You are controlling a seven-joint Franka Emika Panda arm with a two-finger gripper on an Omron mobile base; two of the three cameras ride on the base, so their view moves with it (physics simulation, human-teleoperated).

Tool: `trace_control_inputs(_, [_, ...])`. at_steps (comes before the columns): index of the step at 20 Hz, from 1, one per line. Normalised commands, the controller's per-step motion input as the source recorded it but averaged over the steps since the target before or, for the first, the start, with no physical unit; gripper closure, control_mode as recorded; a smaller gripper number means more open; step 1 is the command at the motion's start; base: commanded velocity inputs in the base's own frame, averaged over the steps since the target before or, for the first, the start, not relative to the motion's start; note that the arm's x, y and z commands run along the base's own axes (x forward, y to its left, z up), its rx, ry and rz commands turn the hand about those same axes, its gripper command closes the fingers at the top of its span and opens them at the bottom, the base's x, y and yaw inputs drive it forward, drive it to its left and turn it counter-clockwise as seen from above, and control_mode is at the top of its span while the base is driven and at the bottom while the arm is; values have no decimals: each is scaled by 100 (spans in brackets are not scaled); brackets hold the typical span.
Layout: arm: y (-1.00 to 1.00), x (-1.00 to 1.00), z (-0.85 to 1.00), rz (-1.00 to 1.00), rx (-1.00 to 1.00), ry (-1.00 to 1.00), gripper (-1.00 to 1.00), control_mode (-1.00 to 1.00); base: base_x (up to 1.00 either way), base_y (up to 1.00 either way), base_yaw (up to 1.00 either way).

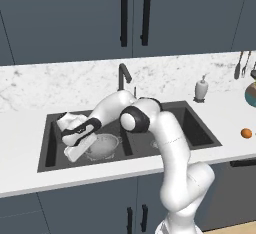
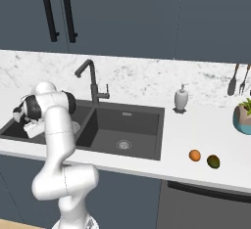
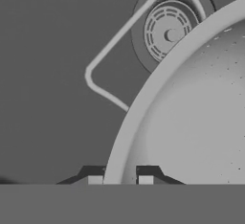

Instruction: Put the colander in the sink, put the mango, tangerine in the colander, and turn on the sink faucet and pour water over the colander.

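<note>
The silvery perforated colander [image 1: 103, 147] sits low in the left basin of the dark double sink [image 1: 200, 128], over its round drain [image 3: 170, 31]. My gripper [image 1: 80, 150] reaches down at the colander's left side. In the hand view the gripper [image 3: 119, 180] is shut on the colander's rim [image 3: 143, 103], one fingertip on each side, with a wire side handle [image 3: 110, 50] beyond. The orange tangerine [image 2: 194, 155] and the dark green mango [image 2: 213, 161] lie side by side on the white counter right of the sink. The black gooseneck faucet [image 1: 122, 75] stands behind the divider.
A white soap dispenser [image 2: 181, 98] stands behind the sink's right corner. A potted plant [image 2: 242, 115] and hanging utensils [image 2: 235, 83] are at the far right. The right basin [image 2: 125, 125] holds nothing. Dark cabinets hang above the marble backsplash.
</note>
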Motion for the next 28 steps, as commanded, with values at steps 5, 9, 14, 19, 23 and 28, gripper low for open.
trace_control_inputs(5, [0,0,0,0,4,-3,-100,-100,0,0,0])
trace_control_inputs(9, [0,0,0,0,2,-4,-100,-100,0,0,0])
trace_control_inputs(14, [0,0,1,0,4,-7,-100,-100,0,0,0])
trace_control_inputs(19, [0,-15,65,0,13,-11,-100,-100,0,0,0])
trace_control_inputs(23, [0,-47,100,0,24,-14,-100,-100,0,0,0])
trace_control_inputs(28, [-5,-65,100,0,20,-12,-100,-100,0,0,0])
